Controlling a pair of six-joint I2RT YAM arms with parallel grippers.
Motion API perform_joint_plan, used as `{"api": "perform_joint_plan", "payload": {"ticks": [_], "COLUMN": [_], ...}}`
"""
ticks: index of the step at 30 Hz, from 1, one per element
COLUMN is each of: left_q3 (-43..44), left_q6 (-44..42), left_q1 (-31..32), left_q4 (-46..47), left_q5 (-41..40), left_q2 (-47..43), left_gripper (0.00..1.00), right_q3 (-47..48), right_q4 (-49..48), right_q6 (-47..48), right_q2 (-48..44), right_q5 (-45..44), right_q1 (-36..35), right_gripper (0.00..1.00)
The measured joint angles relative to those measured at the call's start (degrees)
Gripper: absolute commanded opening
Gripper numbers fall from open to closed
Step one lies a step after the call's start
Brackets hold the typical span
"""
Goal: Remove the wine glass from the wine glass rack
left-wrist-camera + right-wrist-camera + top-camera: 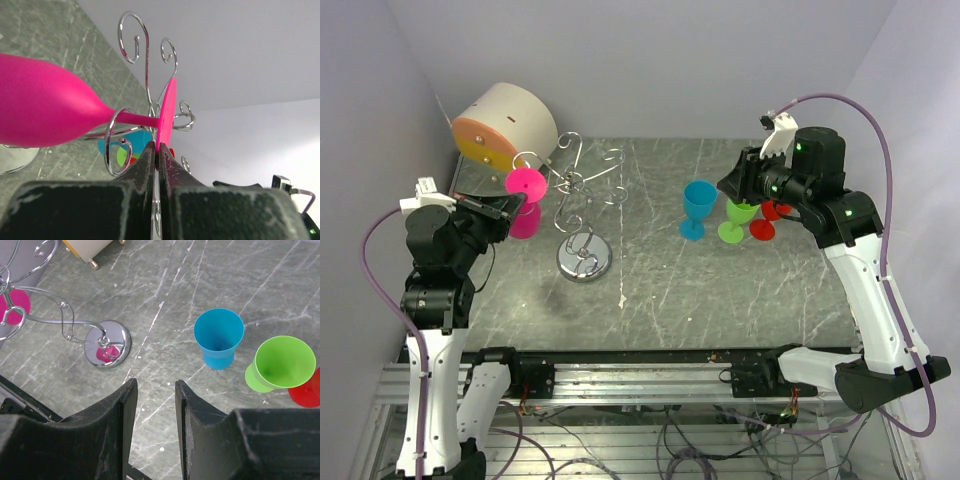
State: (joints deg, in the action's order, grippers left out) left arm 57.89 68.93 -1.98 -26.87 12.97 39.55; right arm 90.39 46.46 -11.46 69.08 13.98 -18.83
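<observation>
A pink wine glass point(524, 190) hangs upside down on the silver wire wine glass rack point(582, 205) at the table's left. In the left wrist view its stem sits in a curled hook point(114, 145) and its bowl point(40, 107) points left. My left gripper point(157, 150) is shut on the edge of the glass's round foot point(167, 112). My right gripper point(154, 386) is open and empty, held above the table to the right, near the other glasses.
A blue glass point(699, 208), a green glass point(738, 220) and a red glass point(767, 222) stand at the right of the table. A beige cylinder with an orange face point(502, 126) lies behind the rack. The rack's shiny round base point(106, 344) shows in the right wrist view.
</observation>
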Motion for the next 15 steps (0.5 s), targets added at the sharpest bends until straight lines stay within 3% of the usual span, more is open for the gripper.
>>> {"api": "perform_joint_plan", "payload": {"ticks": [9, 15], "left_q3": [0.0, 0.1], "left_q6": [2.2, 4.0], "left_q1": [0.0, 0.2], "left_q4": [0.6, -1.5], "left_q5": [8.3, 11.5], "left_q2": [0.4, -3.8], "left_gripper": [0.07, 0.07], "right_q3": [0.0, 0.1], "right_q4": [-0.3, -0.3], "right_q6": [0.0, -0.1], "right_q2": [0.0, 0.1], "right_q5": [0.2, 1.3], "right_q1": [0.0, 0.0], "right_gripper": [0.36, 0.36]}}
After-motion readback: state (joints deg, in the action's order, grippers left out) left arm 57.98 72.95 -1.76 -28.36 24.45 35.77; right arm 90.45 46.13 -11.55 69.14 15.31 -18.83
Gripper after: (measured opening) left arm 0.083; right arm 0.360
